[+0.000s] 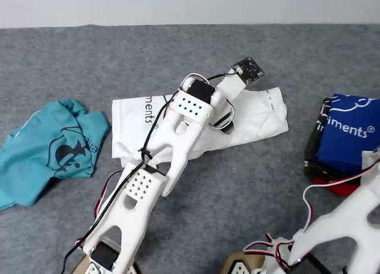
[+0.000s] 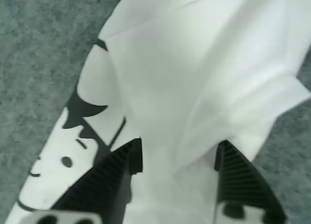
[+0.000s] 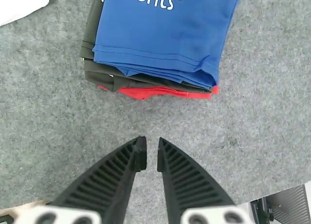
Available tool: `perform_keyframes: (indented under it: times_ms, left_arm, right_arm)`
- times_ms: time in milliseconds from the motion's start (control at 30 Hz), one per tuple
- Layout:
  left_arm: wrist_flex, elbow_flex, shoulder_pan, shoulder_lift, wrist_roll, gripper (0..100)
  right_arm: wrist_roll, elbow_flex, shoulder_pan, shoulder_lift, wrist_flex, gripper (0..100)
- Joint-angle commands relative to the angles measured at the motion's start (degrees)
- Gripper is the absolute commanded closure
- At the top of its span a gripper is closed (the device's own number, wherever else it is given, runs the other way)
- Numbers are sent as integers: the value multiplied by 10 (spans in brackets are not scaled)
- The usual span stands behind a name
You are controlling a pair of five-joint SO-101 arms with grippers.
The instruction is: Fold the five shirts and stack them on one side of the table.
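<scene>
A white shirt (image 1: 255, 116) with dark print lies partly folded at the table's middle. My left gripper (image 1: 224, 123) is low over it. In the left wrist view the left gripper (image 2: 177, 158) is open, its black fingers (image 2: 119, 178) straddling a raised fold of the white shirt (image 2: 204, 73). A crumpled teal shirt (image 1: 53, 146) lies at the far left. At the right edge sits a stack with a folded blue shirt (image 3: 165, 34) on a black one (image 3: 99, 71) and a red one (image 3: 160, 92). My right gripper (image 3: 149, 153) is shut on nothing, above bare cloth just short of the stack.
A grey cloth (image 1: 249, 185) covers the table. The left arm (image 1: 160, 161) stretches from the near edge to the middle. The right arm (image 1: 344, 223) stands at the near right corner beside the stack (image 1: 347, 134).
</scene>
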Motion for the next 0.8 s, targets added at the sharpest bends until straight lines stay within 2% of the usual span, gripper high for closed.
perform_keyframes:
  times_ms: [0,300,500,767]
  left_arm:
    - [-33,-22,-20,-30,7,754]
    - [-44,-19,-76,-29,7,754]
    - [-35,-25,-82,-37,11,754]
    - [142,-151,-1,-71,8,754]
  right_arm:
    - [-4,-2,-5,-18,23,945]
    - [-4,-2,-6,-18,23,945]
    - [-4,-2,-6,-18,23,945]
    - [-4,-2,-6,-18,23,945]
